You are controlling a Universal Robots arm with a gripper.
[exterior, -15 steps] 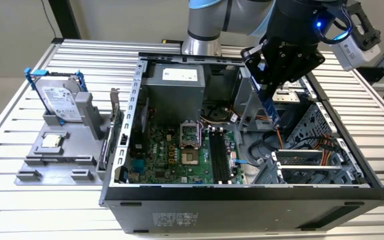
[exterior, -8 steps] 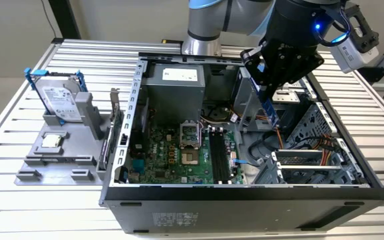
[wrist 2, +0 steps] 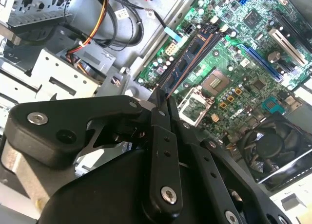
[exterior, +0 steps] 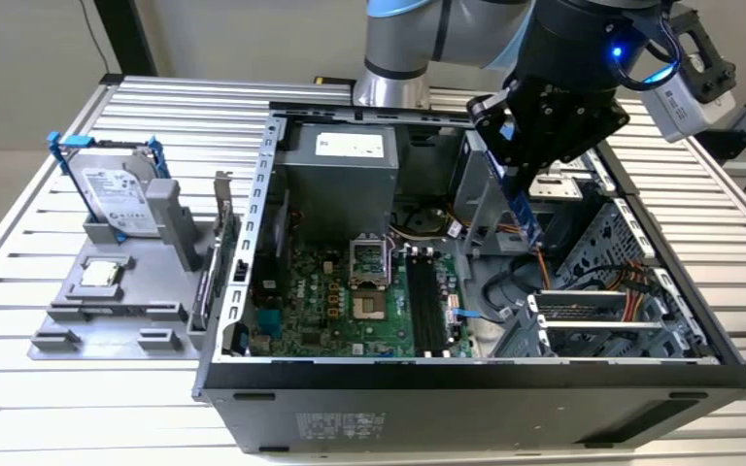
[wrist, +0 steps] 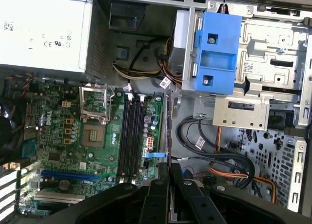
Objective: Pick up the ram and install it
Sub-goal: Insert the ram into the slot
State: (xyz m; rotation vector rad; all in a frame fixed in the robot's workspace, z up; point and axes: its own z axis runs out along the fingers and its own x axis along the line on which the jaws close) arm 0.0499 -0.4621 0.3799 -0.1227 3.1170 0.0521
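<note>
We see the gripper (exterior: 517, 178) clamped on the ram (exterior: 525, 216), high at the exterior view's right. If it is skewed over the memory slots (exterior: 423, 296), it could jam.

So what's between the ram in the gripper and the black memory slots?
In the first wrist view, a strip of motherboard lies between the ram and the memory slots, with a white connector and a blue tab on it.

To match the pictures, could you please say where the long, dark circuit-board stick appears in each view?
Exterior view: the dark circuit-board stick hangs from the black gripper, over the case.
Second wrist view: the stick, its chip-bearing face at a slant, past the gripper's tips.
First wrist view: the stick, edge-on.
Shared landmark: the black memory slots.
</note>
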